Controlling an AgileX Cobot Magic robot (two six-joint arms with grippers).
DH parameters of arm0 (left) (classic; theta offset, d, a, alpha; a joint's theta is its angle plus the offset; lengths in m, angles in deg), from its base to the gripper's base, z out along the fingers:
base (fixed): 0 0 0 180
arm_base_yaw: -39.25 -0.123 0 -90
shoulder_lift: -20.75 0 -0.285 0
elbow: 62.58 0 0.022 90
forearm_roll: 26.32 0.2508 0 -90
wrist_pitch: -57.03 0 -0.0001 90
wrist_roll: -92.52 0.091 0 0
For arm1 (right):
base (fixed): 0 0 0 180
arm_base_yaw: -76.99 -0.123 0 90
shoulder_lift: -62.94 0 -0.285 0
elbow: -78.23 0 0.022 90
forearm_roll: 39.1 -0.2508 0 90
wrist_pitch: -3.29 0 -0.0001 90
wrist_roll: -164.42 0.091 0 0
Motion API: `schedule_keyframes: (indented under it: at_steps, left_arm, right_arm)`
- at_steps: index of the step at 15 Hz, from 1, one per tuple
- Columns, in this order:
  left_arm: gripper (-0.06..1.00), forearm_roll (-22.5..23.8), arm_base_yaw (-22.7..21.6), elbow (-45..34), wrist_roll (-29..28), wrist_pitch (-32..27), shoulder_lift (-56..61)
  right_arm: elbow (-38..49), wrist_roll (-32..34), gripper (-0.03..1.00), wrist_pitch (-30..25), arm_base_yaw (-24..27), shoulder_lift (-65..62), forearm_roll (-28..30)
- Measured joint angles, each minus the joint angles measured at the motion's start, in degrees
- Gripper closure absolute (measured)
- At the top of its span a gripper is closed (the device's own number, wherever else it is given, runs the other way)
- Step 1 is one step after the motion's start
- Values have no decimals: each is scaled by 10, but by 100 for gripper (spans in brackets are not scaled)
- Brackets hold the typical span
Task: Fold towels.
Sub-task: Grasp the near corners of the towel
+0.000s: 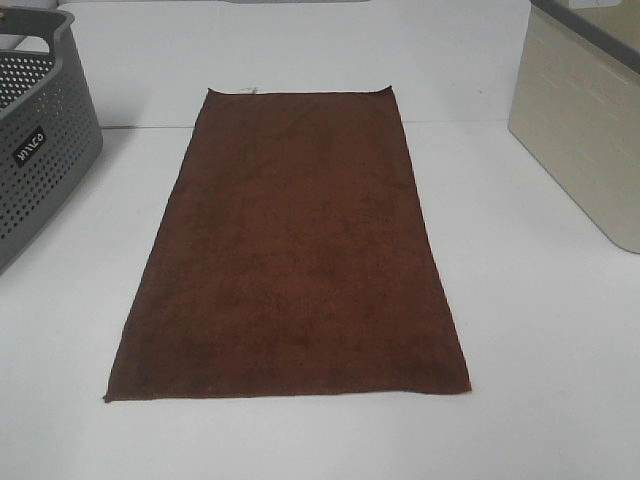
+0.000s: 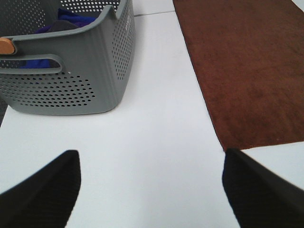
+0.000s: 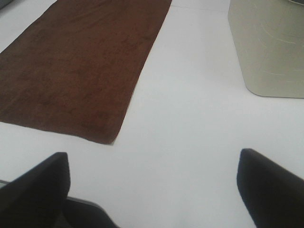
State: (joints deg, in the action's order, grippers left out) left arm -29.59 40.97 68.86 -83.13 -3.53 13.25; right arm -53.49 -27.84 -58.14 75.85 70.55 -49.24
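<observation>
Fuzzy reddish-brown rectangular towel [image 1: 290, 250] lies flat on smooth white table [image 1: 540, 350]; left gripper [image 2: 149, 161] and right gripper [image 3: 152, 159] gape wide, empty.

1. This looks like a test bench in a lab, set up for laundry work, not a lived-in room: a plain white table [image 1: 540, 400] fills every view
2. The tabletop is made of flat white panels, with a seam [image 1: 460, 122] crossing it toward 12 o'clock
3. At 10 o'clock stands a grey perforated laundry basket [image 1: 40, 160] with blue cloth [image 2: 71, 21] inside
4. At 2 o'clock stands a plain beige bin [image 1: 585, 130]
5. Between them, at the centre, a reddish-brown towel [image 1: 290, 260] lies spread out flat, like a prepared sample
</observation>
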Motion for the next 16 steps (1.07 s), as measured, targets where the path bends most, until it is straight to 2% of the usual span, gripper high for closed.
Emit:
schedule_keyframes:
  at_steps: [16]
  left_arm:
    - [17,0,0,0,0,0,0]
  right_arm:
    - [0,0,7,0,0,0,0]
